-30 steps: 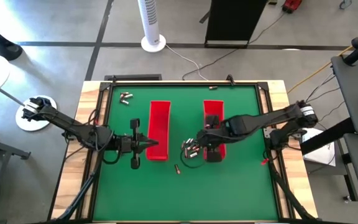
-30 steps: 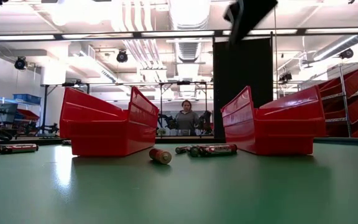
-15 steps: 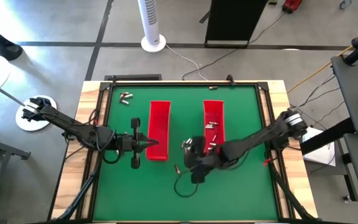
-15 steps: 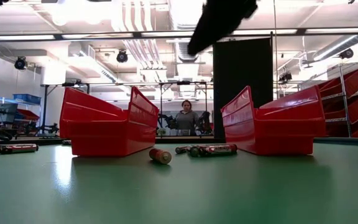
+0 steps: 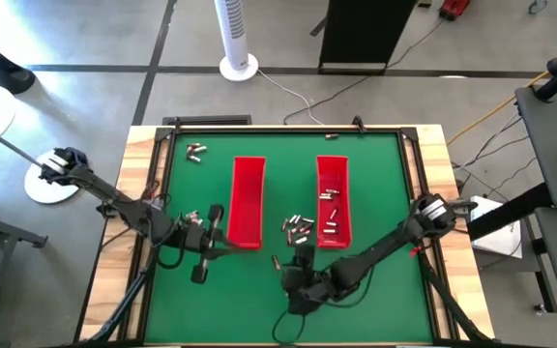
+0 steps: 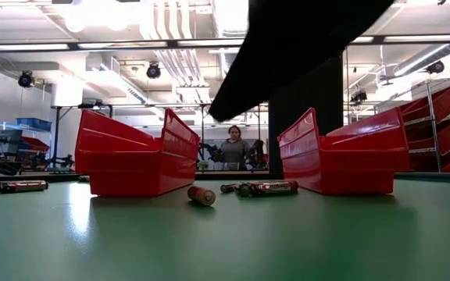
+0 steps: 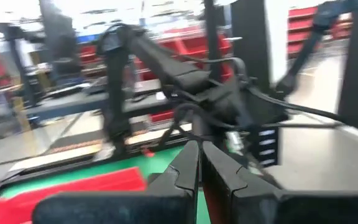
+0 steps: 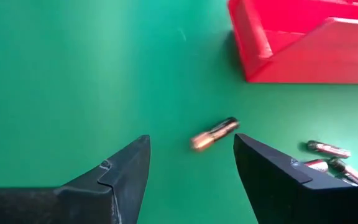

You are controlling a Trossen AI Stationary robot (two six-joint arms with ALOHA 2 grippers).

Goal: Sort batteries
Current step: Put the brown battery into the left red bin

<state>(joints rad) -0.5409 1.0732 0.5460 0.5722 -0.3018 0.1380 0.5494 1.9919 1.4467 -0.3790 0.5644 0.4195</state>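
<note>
The right gripper (image 8: 191, 163) is open wide above one small shiny battery with a gold end (image 8: 214, 134), lying alone near the green table's (image 5: 375, 193) middle. It should drop straight down with a finger on each side. The left gripper (image 7: 199, 163) is closed, empty, near the left edge.

The long red plastic trays (image 5: 247, 201) look smooth and shiny. The small metal batteries (image 5: 298, 227) gleam. The flat green table mat (image 5: 375, 193) looks matt, with a pale wood edge (image 5: 143, 155)
</note>
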